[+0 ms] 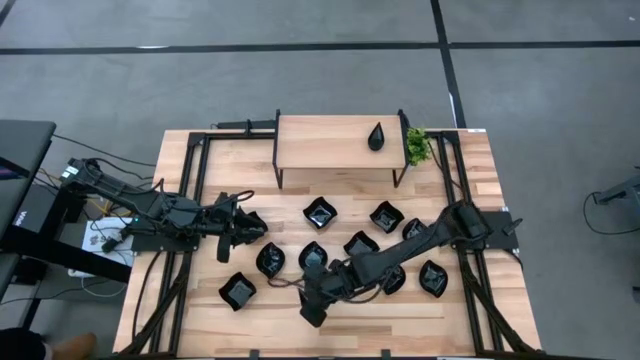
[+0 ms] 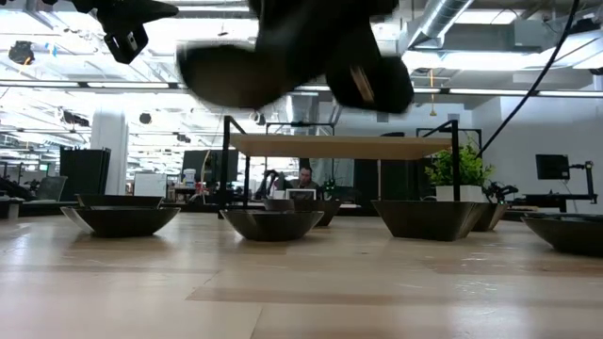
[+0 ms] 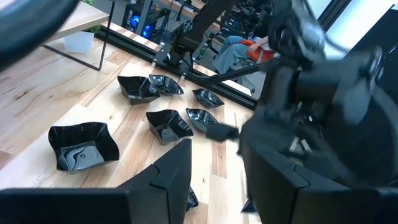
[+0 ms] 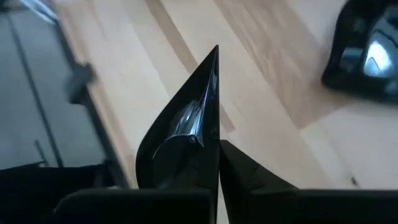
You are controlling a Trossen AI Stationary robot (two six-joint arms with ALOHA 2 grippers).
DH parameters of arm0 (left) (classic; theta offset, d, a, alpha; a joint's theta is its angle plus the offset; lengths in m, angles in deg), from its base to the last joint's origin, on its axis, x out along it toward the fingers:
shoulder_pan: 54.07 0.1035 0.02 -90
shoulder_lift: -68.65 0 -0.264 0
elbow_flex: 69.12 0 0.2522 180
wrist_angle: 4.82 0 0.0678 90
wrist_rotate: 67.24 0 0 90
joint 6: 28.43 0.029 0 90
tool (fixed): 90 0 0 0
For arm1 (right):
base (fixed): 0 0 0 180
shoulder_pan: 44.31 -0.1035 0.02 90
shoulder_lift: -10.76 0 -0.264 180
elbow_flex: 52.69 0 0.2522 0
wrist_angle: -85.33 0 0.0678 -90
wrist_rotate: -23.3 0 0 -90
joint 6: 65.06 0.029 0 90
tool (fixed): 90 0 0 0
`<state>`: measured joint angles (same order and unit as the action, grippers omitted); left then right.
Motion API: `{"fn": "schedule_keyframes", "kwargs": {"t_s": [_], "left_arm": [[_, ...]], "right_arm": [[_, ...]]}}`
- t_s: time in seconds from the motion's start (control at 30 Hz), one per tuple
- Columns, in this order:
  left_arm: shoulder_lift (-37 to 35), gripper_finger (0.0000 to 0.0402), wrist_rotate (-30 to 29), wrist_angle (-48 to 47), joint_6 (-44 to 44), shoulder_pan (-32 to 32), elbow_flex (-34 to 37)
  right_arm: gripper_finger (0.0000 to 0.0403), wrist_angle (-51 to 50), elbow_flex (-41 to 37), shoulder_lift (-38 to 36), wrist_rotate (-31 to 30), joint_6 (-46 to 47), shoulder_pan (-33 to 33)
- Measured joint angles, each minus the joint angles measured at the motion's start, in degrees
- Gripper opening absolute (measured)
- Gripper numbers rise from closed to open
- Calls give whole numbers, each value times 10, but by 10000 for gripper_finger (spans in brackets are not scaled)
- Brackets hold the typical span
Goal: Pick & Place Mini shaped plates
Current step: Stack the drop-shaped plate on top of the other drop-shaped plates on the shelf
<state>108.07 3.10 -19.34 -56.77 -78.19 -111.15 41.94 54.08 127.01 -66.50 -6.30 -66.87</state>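
Progress looks early — one teardrop plate (image 1: pixel 376 136) on the shelf (image 1: pixel 320 142), roughly ten on the table (image 1: pixel 200 310); right gripper (image 1: pixel 312 312) clamps another plate (image 4: pixel 186 130), left gripper (image 1: pixel 248 226) gapes empty.

- I count about ten small glossy black plates (image 1: pixel 321 211) spread across the middle of the table, all resting upright.
- One teardrop plate (image 1: pixel 376 136) sits near the right end of the small raised shelf by the table's far edge.
- I've got one pointed plate (image 4: pixel 186 127) pinched by its rim, lifted off the wood, near the table's front edge.
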Motion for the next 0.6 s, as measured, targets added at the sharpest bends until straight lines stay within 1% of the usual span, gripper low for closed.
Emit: {"fn": "schedule_keyframes", "kwargs": {"t_s": [0.17,0.23,0.6], "left_arm": [[0,145,0,0,0,0,0],[0,145,0,0,0,0,0],[0,145,0,0,0,0,0]], "right_arm": [[0,-5,0,-57,-2,-23,17],[0,-24,0,-80,-8,-29,25],[0,-164,0,-196,-104,-39,91]]}}
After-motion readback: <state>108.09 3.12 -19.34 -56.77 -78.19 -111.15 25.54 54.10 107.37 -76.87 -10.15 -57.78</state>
